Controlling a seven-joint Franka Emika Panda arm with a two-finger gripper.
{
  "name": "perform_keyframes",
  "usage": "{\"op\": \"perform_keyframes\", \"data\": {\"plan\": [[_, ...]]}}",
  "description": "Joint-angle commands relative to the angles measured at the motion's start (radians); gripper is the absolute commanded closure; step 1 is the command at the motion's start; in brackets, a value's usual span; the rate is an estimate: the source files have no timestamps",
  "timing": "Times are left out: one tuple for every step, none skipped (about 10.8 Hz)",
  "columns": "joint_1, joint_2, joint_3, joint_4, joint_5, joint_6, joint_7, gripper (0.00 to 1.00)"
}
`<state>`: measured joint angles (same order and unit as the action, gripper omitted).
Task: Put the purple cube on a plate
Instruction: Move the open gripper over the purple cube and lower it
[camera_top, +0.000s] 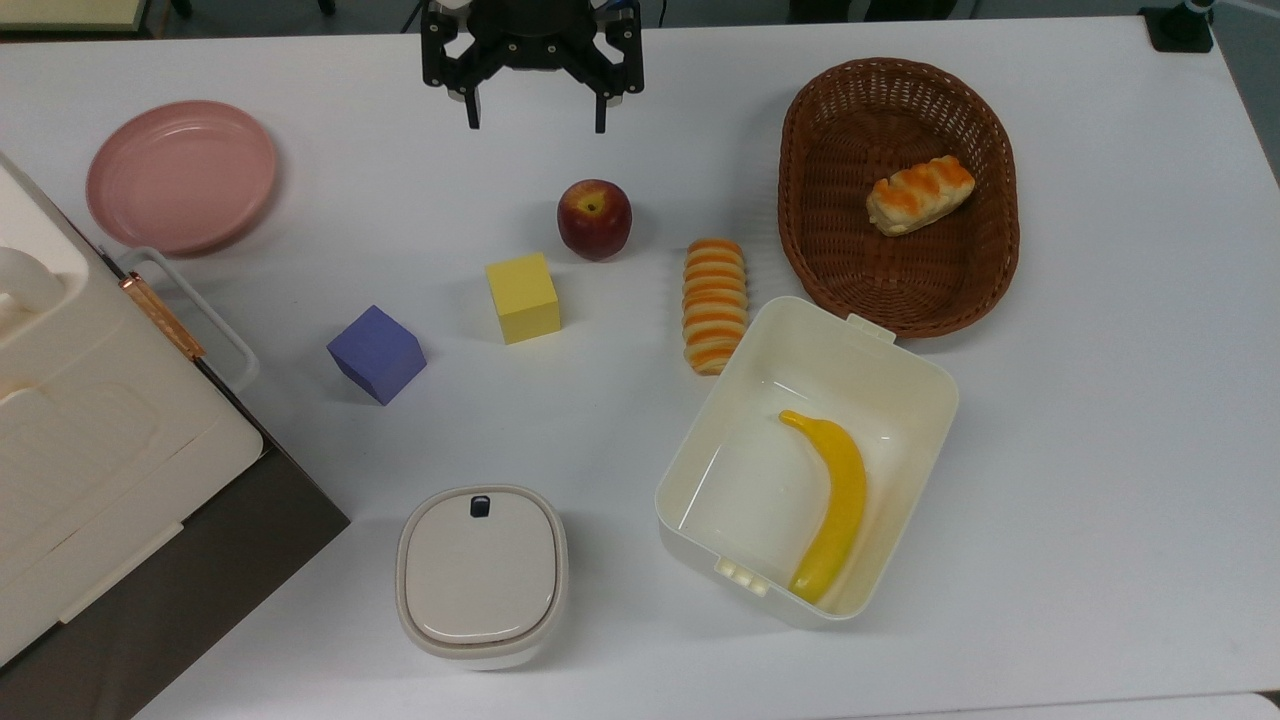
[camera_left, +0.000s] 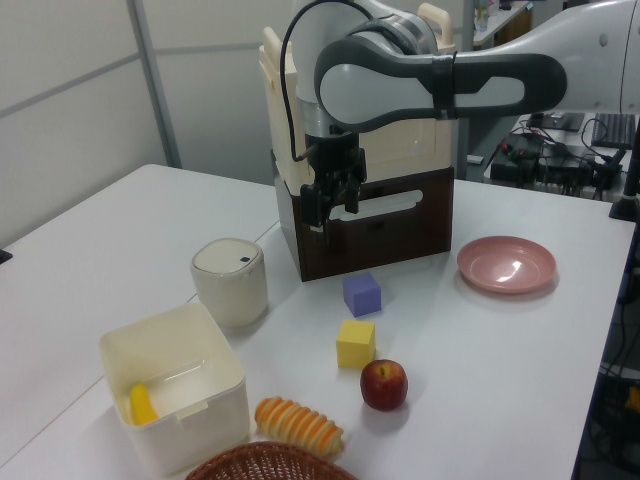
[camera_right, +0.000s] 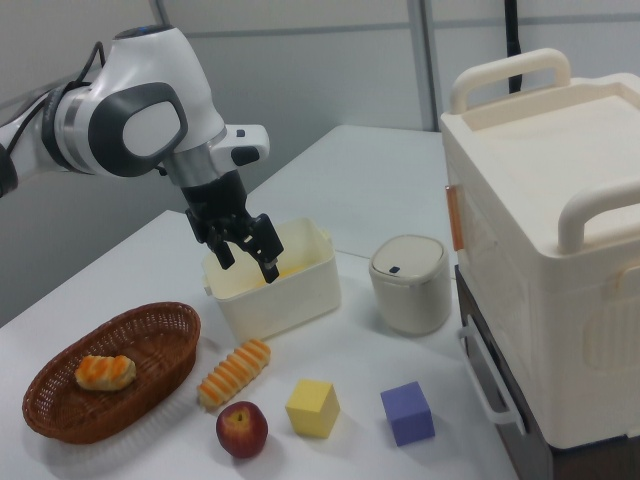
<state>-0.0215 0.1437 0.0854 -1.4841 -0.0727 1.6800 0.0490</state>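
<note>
White table (camera_top: 1100, 500). Pincer (camera_top: 536, 112) hangs above it at the top view's upper edge, fingers apart, gripping nothing.

Cream storage box (camera_top: 90, 420): far to the top view's lower left of the pincer.
Wicker basket (camera_top: 990, 180), bread roll inside: to the pincer's right in the top view.
Open cream container (camera_top: 900, 360), banana in it: below-right.
Pink plate (camera_top: 180, 175): to its left, bare.
Lidded pot (camera_top: 482, 572): well below.
Purple cube (camera_top: 376, 353): on the table below-left of the pincer, apart from the plate.
Yellow cube (camera_top: 523, 297), apple (camera_top: 594, 218): just below it.
</note>
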Motion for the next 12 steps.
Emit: {"op": "perform_keyframes", "data": {"plan": [[0.005, -0.018, -0.015, -0.016, 0.002, -0.032, 0.015, 0.0], [0.005, -0.018, -0.019, -0.016, 0.002, -0.034, 0.017, 0.0], [0.003, -0.016, -0.021, -0.016, 0.004, -0.039, 0.017, 0.0], [-0.009, -0.016, -0.021, -0.016, 0.004, -0.039, 0.029, 0.0], [-0.03, -0.012, -0.021, -0.016, 0.005, -0.036, 0.052, 0.0], [-0.05, -0.01, -0.021, -0.016, 0.005, -0.033, 0.058, 0.0], [-0.086, -0.007, -0.021, -0.016, 0.007, -0.028, 0.06, 0.0], [-0.113, -0.001, -0.021, -0.016, 0.019, -0.023, 0.06, 0.0], [-0.13, 0.01, -0.021, -0.016, 0.027, -0.022, 0.061, 0.0], [-0.152, 0.013, -0.021, -0.016, 0.028, -0.008, 0.063, 0.0], [-0.176, 0.023, -0.021, -0.016, 0.028, 0.009, 0.083, 0.0], [-0.205, 0.034, -0.021, -0.015, 0.037, 0.02, 0.133, 0.0]]}}
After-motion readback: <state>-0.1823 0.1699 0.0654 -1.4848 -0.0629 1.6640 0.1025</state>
